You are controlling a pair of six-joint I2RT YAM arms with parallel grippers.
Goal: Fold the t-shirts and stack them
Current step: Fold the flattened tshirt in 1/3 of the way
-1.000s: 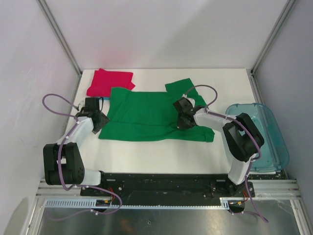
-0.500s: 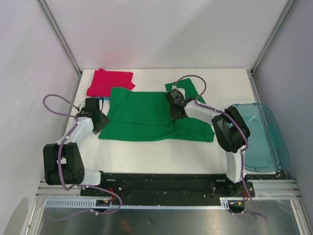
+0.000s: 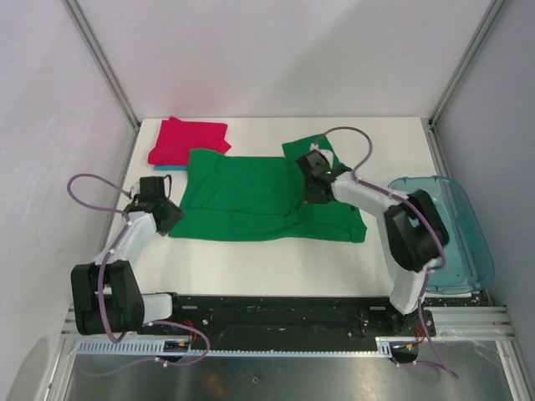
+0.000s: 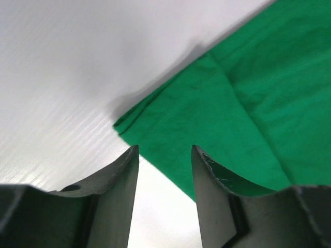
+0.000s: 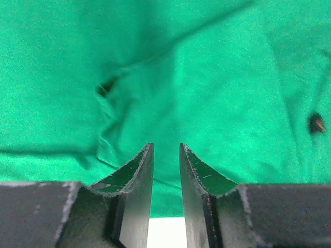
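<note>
Shifted back toward the sleeve, the right gripper (image 3: 316, 173) is seen slightly parted, empty, over the green t-shirt (image 3: 247, 196), which is spread flat on the table (image 3: 251, 263). The left gripper (image 4: 164, 154) is held apart at the shirt's near-left corner.

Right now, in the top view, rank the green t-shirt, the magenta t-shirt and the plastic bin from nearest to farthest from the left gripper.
1. green t-shirt, spread just right of the left gripper.
2. magenta t-shirt, folded at the far left corner.
3. plastic bin, at the far right side.
</note>
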